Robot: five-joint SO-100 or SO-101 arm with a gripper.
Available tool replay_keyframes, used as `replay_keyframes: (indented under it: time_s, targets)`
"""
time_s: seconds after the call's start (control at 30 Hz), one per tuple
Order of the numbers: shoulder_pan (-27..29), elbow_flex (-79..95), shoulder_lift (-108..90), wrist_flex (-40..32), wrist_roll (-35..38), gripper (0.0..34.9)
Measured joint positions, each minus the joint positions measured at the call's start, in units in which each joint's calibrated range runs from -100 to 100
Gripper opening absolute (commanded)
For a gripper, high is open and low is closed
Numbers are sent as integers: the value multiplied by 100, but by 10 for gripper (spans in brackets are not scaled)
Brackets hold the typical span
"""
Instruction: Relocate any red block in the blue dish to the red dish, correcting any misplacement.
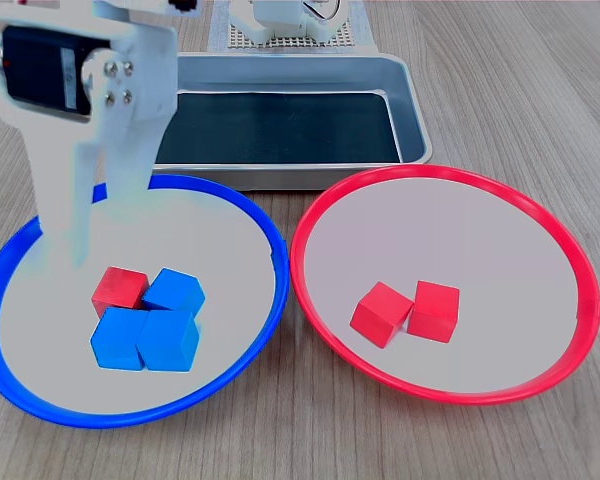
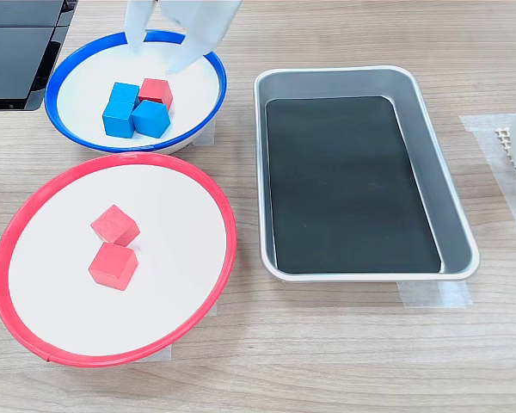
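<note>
— What sits in the blue dish (image 1: 242,212)?

— A round, shallow dish, bright blue rim, pale matte inside. Near its middle lies the red block (image 1: 119,289), a small matte cube with crisp edges, pressed against three blue cubes (image 1: 150,325) of the same size. In the second exterior view the red block (image 2: 156,91) is on the side of the cluster facing the steel tray (image 2: 451,189).

— And the red dish (image 1: 540,215)?

— Same shape, red rim. Two more red cubes (image 1: 408,311) lie touching each other near its middle.

— The gripper (image 2: 160,53)?

— White plastic, hanging over the blue dish's far edge in the first exterior view. The second exterior view shows two fingers (image 2: 138,30) spread apart above the dish with nothing between them; the first exterior view shows mostly the arm's body and a black motor.

— Anything else?

— The rectangular tray has brushed metal walls and a dark flat liner, resting on a wood-grain table (image 2: 344,353). Only the second exterior view shows tape under its corner.
</note>
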Motion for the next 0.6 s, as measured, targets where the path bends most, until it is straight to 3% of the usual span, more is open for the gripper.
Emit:
replay_keyframes:
  time_s: [0.6]
  targets:
    - [9,-9,494,-179,-132,125]
